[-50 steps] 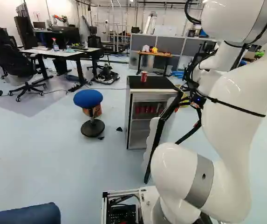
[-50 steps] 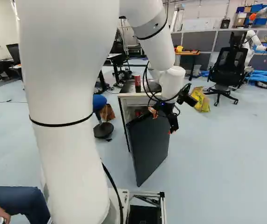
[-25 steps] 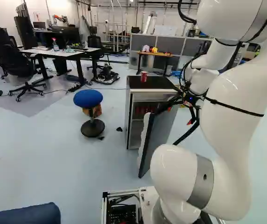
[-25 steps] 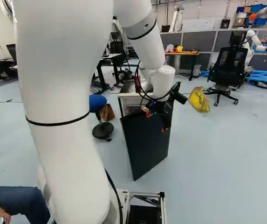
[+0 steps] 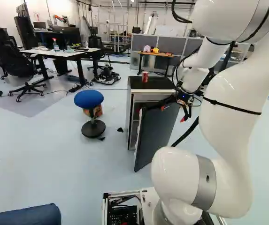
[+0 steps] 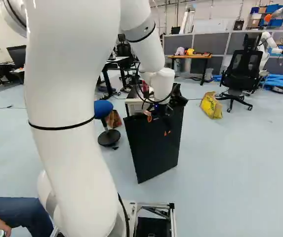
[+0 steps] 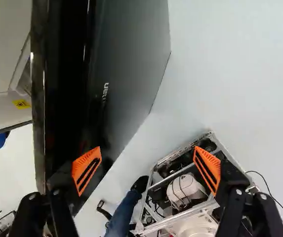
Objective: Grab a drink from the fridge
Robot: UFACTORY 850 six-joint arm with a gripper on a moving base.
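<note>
Fingers (image 7: 82, 165): standing wide apart, grasping nothing. One orange pad is lying right along the outer face of the fridge door (image 5: 157, 131); whether it is touching, I am not able to tell. The door is hanging partly open and screening most of the inside of the fridge (image 5: 130, 117).

Drink: a red can (image 5: 145, 77) is standing upright on the fridge top. Inside, something reddish is showing in the gap, too small to name; I am assuming stocked drinks, the likely target.

Step, as judged: arm (image 5: 228, 140) is dealing with the door, and no drink is being held.

Failure modes being considered:
- Pushing on the outer face would be swinging the door towards shut, closing off the shelves. Reaching in is calling for the inner side or free edge.
- A finger snagging on the door's edge would be loading the wrist sideways, or rocking the fridge and toppling the red can.
- Entering through so narrow a gap, the wrist and its looping cables would be catching on the door.
</note>
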